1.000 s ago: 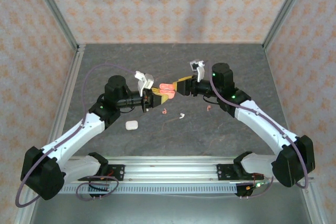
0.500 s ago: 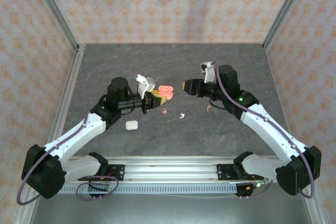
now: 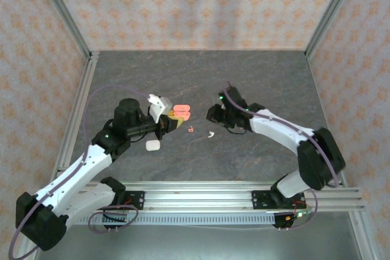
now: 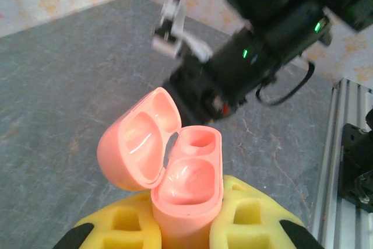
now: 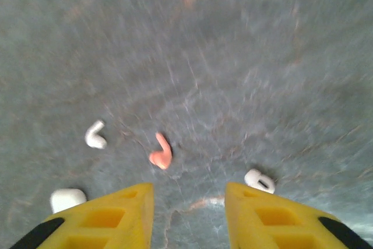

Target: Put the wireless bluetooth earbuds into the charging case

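Hovering over the desk (image 5: pixel 245 51), the right pincer (image 5: pixel 187 189) is standing spread and empty; the pink earbud (image 5: pixel 160 154) is lying at its 11 o'clock, long axis running 12-to-6, nearer this arm; the left pincer (image 4: pixel 186 225) is pinching the open pink case (image 4: pixel 189 182).

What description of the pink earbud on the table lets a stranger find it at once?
On the grey stone-patterned table, look near the middle. Close to the open pink charging case held in the left gripper lies a tiny hooked pinkish-red earbud; its neighbour is a white earbud.
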Controlling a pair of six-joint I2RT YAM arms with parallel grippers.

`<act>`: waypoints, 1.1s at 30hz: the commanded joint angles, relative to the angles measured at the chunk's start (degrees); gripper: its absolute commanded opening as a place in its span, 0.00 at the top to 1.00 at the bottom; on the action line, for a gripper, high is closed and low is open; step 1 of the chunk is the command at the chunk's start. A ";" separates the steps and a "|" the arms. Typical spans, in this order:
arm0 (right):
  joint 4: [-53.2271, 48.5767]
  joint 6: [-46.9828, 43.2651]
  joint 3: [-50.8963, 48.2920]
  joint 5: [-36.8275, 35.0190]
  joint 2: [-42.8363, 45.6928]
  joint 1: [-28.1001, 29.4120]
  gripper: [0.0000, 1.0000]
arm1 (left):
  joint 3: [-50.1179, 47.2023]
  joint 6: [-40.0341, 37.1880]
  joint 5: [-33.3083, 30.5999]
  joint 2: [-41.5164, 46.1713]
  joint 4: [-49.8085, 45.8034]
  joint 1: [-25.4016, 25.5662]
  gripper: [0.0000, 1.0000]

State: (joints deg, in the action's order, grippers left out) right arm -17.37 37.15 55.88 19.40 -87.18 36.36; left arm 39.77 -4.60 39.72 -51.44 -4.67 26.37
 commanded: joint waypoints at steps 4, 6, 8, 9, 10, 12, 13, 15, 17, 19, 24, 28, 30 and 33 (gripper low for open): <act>6.78 7.04 6.88 3.01 -10.53 7.66 0.67 | -0.57 -1.20 -5.09 5.40 -5.21 -0.27 1.00; 11.02 9.42 7.53 4.61 -13.96 9.59 0.67 | -0.82 -0.95 -6.52 6.79 -5.90 -0.27 1.00; 13.85 11.03 8.57 5.42 -17.12 11.01 0.69 | -1.32 -0.46 -7.12 7.52 -5.67 -0.27 1.00; 14.35 11.29 9.75 5.94 -18.88 11.63 0.69 | -1.57 -0.16 -7.28 7.73 -5.49 -0.27 1.00; 14.32 11.36 10.91 6.40 -20.27 12.08 0.70 | -1.64 0.23 -7.48 7.84 -5.47 -0.27 1.00; 13.96 11.20 13.28 7.25 -23.14 12.89 0.72 | -1.79 0.90 -7.57 8.09 -5.51 -0.22 1.00; 13.93 11.20 13.97 7.56 -24.05 13.03 0.74 | -1.85 1.08 -7.58 8.19 -5.49 -0.27 1.00; 13.14 11.07 14.80 7.46 -25.43 13.21 0.76 | -1.97 1.17 -7.62 8.50 -5.71 -0.23 1.00; 11.93 10.57 14.80 6.25 -26.02 13.20 0.77 | -2.06 0.93 -7.72 8.85 -6.05 -0.27 1.00; 10.10 9.71 14.55 4.29 -25.94 13.21 0.78 | -2.33 0.84 -7.90 9.07 -6.12 -0.26 1.00; 6.53 7.89 13.59 0.49 -25.55 12.63 0.79 | -2.57 0.62 -7.81 8.97 -5.68 -0.27 1.00; 5.41 7.70 12.05 -0.28 -24.92 11.31 0.81 | -2.54 0.38 -7.56 8.78 -5.70 -0.29 1.00; 4.81 7.35 11.21 -0.84 -24.00 10.89 0.81 | -2.57 0.38 -7.56 8.81 -5.83 -0.26 1.00; 2.97 6.55 10.12 -2.27 -22.61 10.19 0.81 | -2.71 0.37 -7.47 8.75 -5.79 -0.26 1.00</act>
State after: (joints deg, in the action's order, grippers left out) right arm -8.93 45.39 68.10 22.22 -112.09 48.14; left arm 37.65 -4.38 32.49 -43.22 -10.31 26.37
